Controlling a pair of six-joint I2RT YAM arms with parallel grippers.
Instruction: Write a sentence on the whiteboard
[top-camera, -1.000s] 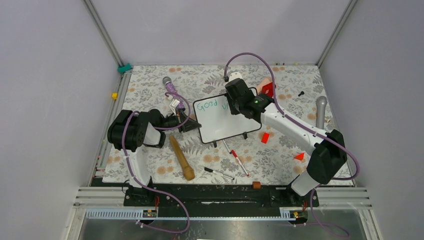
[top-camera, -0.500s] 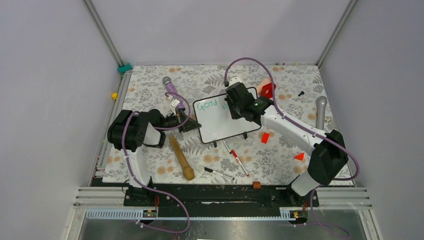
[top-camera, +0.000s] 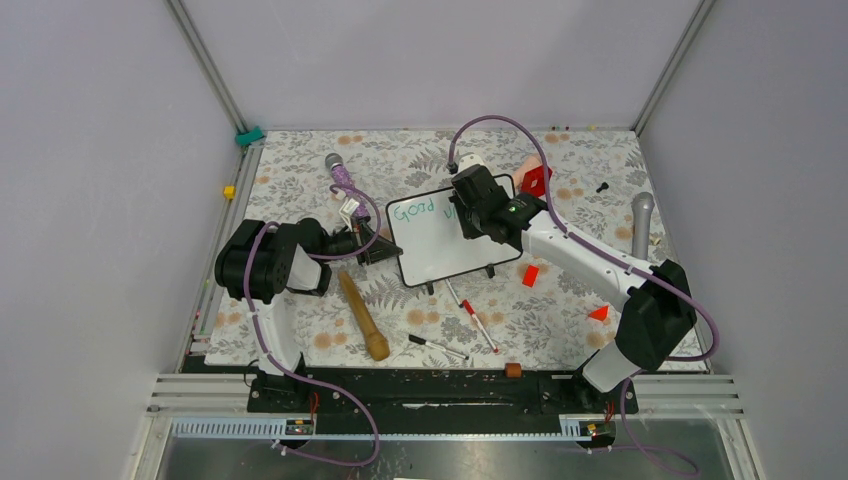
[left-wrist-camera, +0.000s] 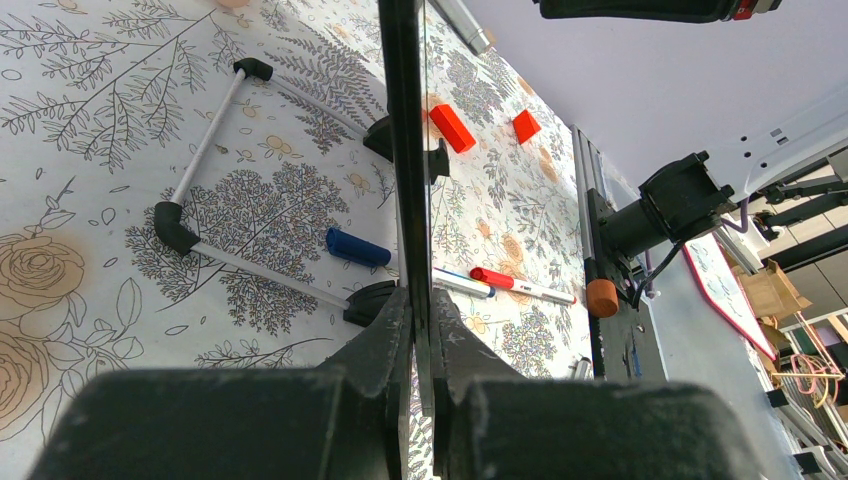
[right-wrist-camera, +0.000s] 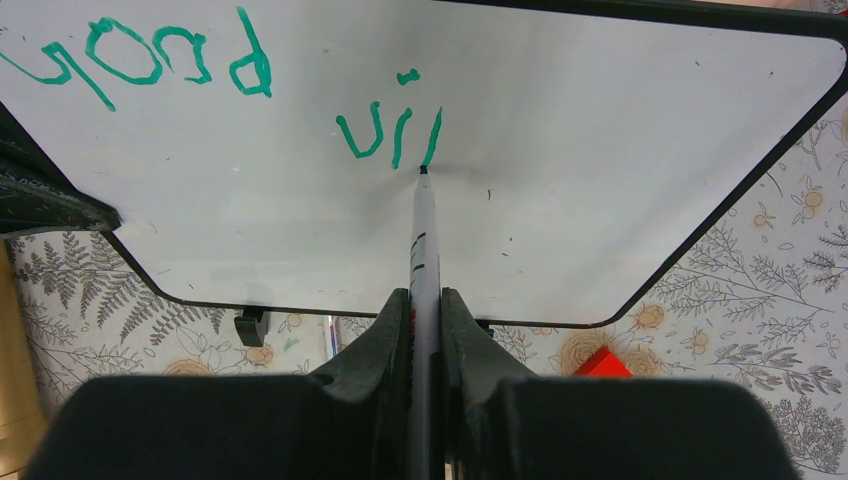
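While your left gripper (left-wrist-camera: 418, 318) pinches the left edge of the whiteboard (top-camera: 445, 255) to steady it, your right gripper (right-wrist-camera: 425, 305) is clenched around a slim white marker (right-wrist-camera: 424, 235) whose tip touches the board face. The board stands on its little black feet (top-camera: 490, 271) near the middle of the flowered table mat (top-camera: 560, 320). In green, the sentence (right-wrist-camera: 248, 68) so far reads "Good", then "vi" and one more stroke — the tip rests at the foot of that stroke. You look to be partway through the second word, with most of the writing not yet done. Next, complete this letter under light, even pressure, then work rightward along the line — blank board lies on that side
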